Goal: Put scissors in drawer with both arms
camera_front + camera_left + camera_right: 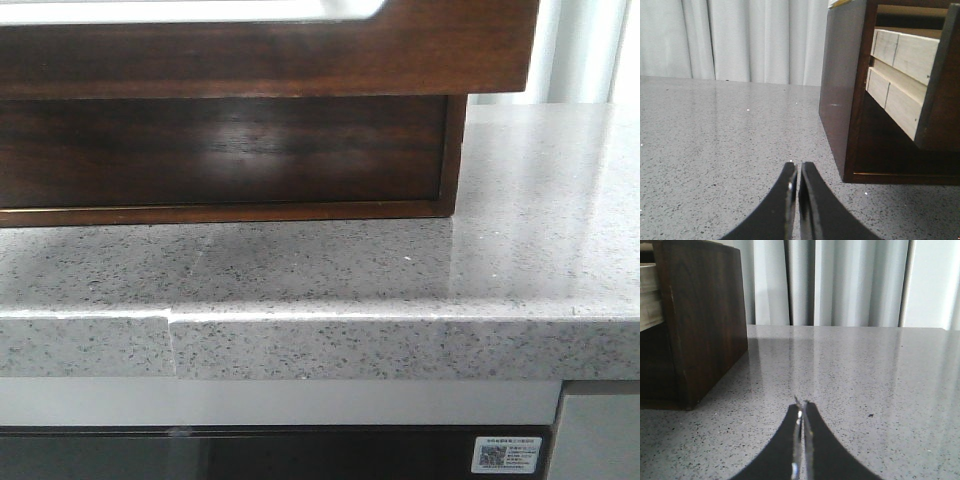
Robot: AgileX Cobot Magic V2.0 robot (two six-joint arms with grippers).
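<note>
Front view: the drawer (270,45) runs across the top of the frame from the left edge to right of centre, its glossy dark-brown front standing forward of the cabinet (220,150) below it, with a pale round-cornered patch at its top rim. The cabinet sits on a grey speckled counter (400,290) that fills the middle band; a seam cuts the counter's front edge at lower left. A white label (508,453) with a code sits at lower right. Neither arm shows in this view, and no scissors can be made out in any view.

Left wrist view: the left gripper (798,172) is at bottom centre, its dark fingers pressed together tip to tip with nothing between them, over bare counter. The cabinet fills the right side; the drawer projects from it at upper right, its pale wooden side visible. White curtains (735,40) hang across the upper left.

Right wrist view: the cabinet stands at the left. The right gripper (802,407) is at bottom centre, fingers closed; a thin bright metal edge shows along the line where they meet, and I cannot tell what it is. Curtains span the top.
</note>
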